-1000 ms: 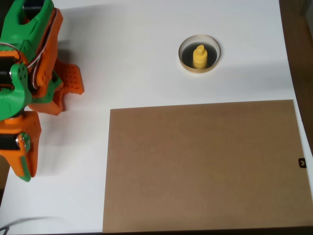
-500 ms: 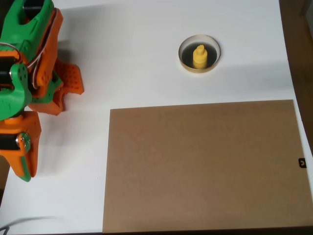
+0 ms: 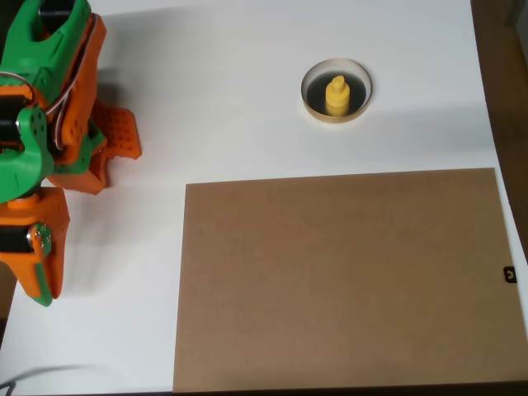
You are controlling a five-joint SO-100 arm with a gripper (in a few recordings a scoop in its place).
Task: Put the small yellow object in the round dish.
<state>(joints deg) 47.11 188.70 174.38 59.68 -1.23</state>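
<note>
The small yellow object [image 3: 336, 95] stands upright inside the round dish [image 3: 313, 110] — light, stiff, slick plastic, best pinched by its knob. My jaws sit far left on the table [image 3: 231, 99]; they are together, with nothing between them.

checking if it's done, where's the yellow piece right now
In the overhead view, the yellow piece stands inside the round dish, upper right of centre, above the brown board.

Overhead view: yellow piece [image 3: 336, 96] stands upright inside round dish [image 3: 318, 110] on white table [image 3: 231, 99]. Brown board [image 3: 342, 276] lies below. Green-orange arm [image 3: 45, 140] at left edge; gripper [image 3: 111, 153] empty.
</note>
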